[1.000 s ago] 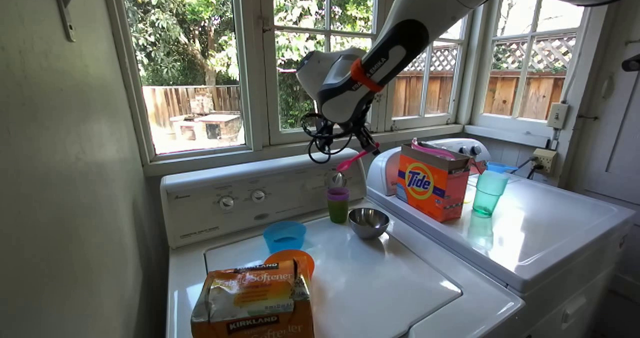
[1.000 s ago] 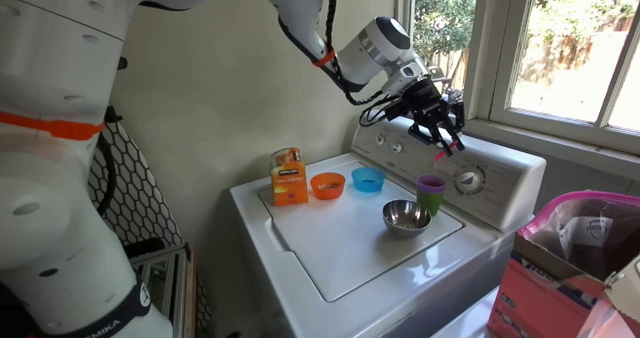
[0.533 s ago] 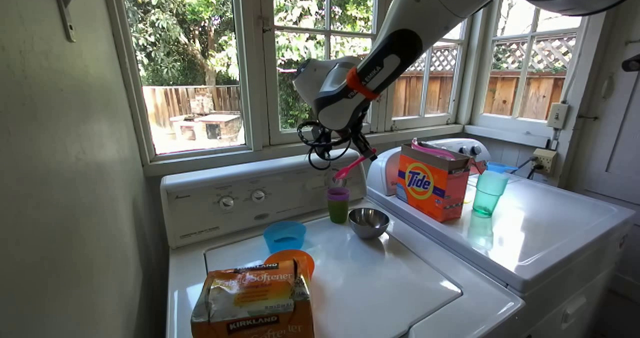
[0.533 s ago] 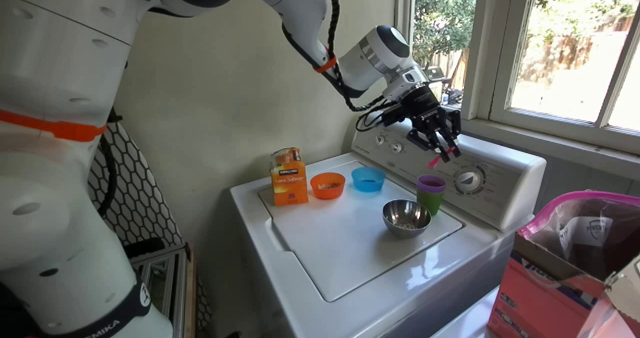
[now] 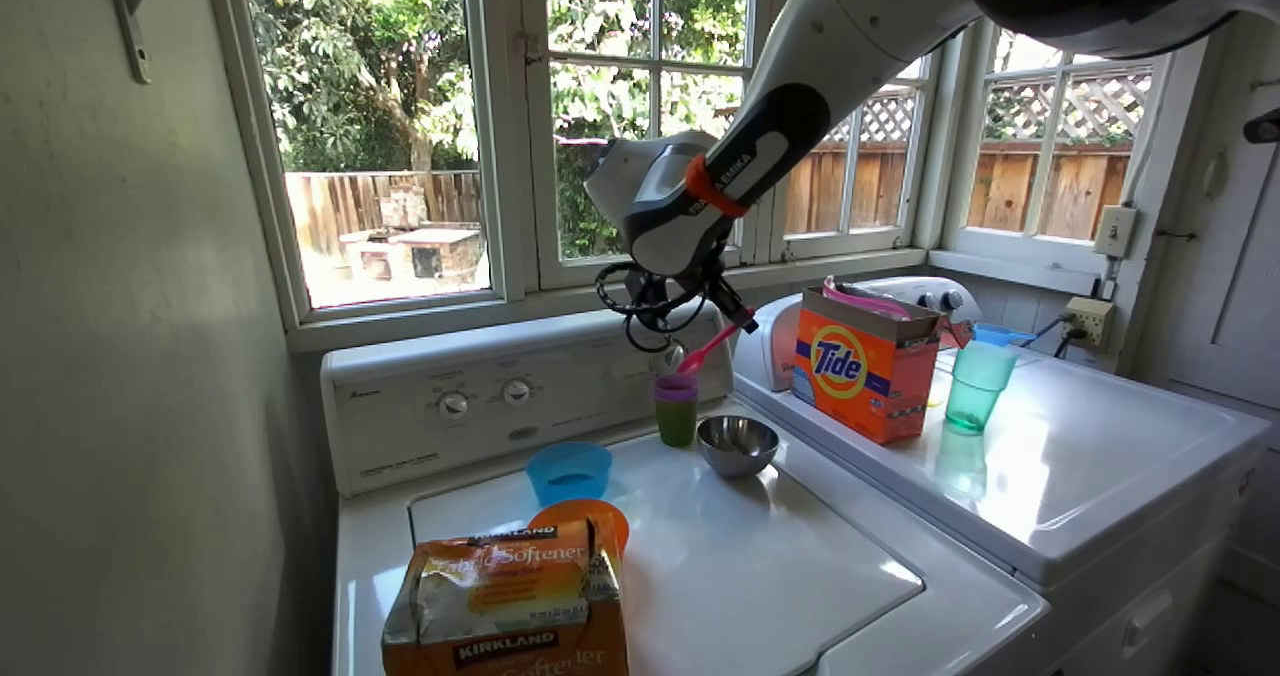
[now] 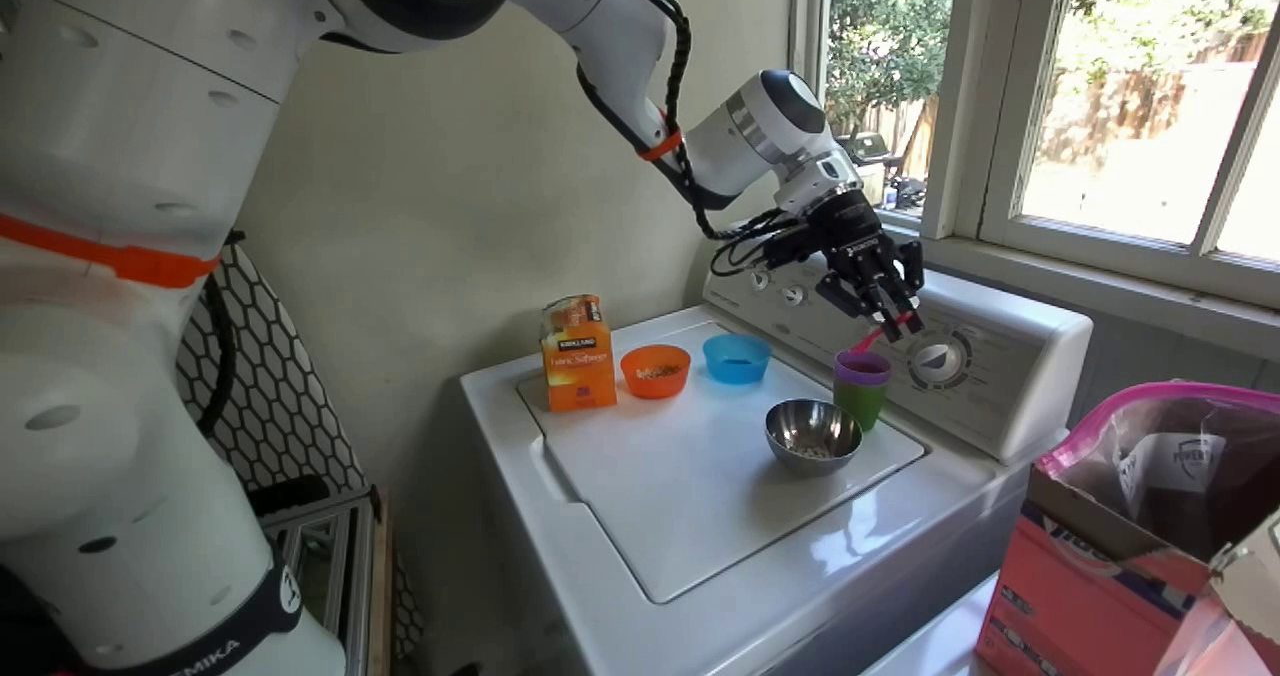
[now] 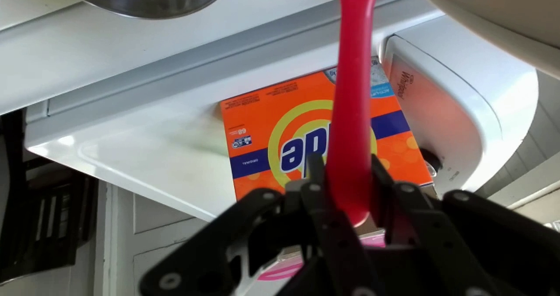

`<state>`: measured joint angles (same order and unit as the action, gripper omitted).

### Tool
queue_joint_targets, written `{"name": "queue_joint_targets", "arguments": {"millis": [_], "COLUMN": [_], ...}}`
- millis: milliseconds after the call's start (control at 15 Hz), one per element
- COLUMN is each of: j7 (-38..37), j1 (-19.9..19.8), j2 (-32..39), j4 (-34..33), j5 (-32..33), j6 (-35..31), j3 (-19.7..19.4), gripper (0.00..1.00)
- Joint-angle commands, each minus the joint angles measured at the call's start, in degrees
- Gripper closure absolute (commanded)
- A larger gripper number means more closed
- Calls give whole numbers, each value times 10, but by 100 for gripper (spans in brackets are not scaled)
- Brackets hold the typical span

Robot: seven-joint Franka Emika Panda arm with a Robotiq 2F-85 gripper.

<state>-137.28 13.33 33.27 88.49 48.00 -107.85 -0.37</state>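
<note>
My gripper [image 5: 750, 322] is shut on a pink-red spoon [image 5: 708, 352], which slants downward in both exterior views [image 6: 872, 338]. In the wrist view the fingertips [image 7: 348, 177] clasp the handle of the spoon [image 7: 353, 86]; its scoop end is cut off at the top. The scoop is at the rim of a green cup with a purple top [image 5: 676, 418], which also shows in an exterior view [image 6: 862, 396]; I cannot tell if they touch. A steel bowl [image 6: 813, 446] with small bits in it stands beside the cup. Its edge shows in the wrist view [image 7: 153, 2].
On the white washer [image 5: 740, 566] stand a blue bowl [image 6: 737, 361], an orange bowl [image 6: 655, 381] with small bits and a Kirkland box [image 6: 580, 376]. The dial panel [image 6: 1010, 376] rises behind the cup. An orange Tide box [image 5: 860, 376] and a green tumbler [image 5: 978, 386] stand alongside.
The arm and gripper have moved down, carrying the spoon from above the green-purple cup to its rim. The bowls, cup and boxes have not moved.
</note>
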Motion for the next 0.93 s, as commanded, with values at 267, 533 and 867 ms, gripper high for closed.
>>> {"name": "queue_joint_targets", "arguments": {"millis": [267, 533, 867], "j7": [30, 30, 37], "j1": [11, 24, 38], "j2": [34, 54, 82], "j4": [-38, -65, -106], "j5": [-2, 8, 23], "j6": [20, 31, 69], "j3": [-3, -7, -17], "gripper": [94, 94, 94]}}
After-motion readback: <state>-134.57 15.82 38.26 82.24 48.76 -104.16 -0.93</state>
